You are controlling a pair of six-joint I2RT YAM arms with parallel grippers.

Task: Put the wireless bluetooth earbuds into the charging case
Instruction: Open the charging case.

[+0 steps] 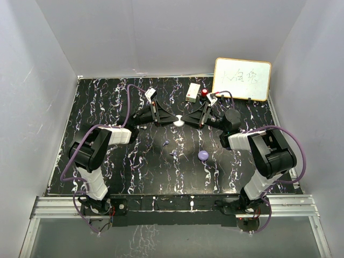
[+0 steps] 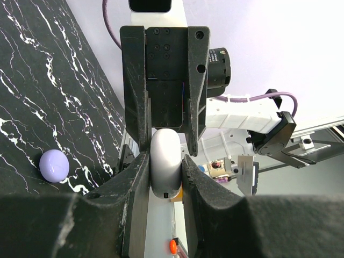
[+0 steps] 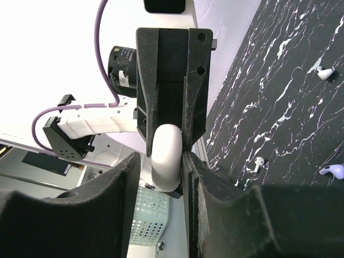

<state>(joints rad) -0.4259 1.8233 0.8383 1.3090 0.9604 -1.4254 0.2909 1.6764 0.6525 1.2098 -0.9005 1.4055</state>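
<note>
"Black stone-patterned tabletop [image 1: 107,113] with white veins. How much room is there around the edges?"

"White walls [image 1: 37,80] close it on the left, right and back, and an aluminium rail [image 1: 70,207] runs along the near edge. The left half and the near strip are open. The back right is busier, with a whiteboard [image 1: 242,79] leaning in the corner. A small white box [image 1: 192,92] and a red object [image 1: 205,92] sit just beside the whiteboard."

"And the charging case?"

"The charging case [image 1: 179,123] is a smooth white oval, lifted off the table toward the back middle. The left gripper [image 2: 165,157] and right gripper [image 3: 163,156] meet nose to nose there. The left one is clamped on the case, the right one still open around it."

"The earbuds?"

"Two lilac earbuds [image 1: 166,143] [image 1: 173,153] lie loose on the open middle of the table, near each other but apart. They are nearer the arm bases than the case. A round lilac puck [image 1: 203,155] lies to their right, clear of them."

"Any writing?"

"There are green handwritten strokes on the whiteboard, which I cannot read. A small sticker on the arm in the right wrist view is too small to make out."
</note>
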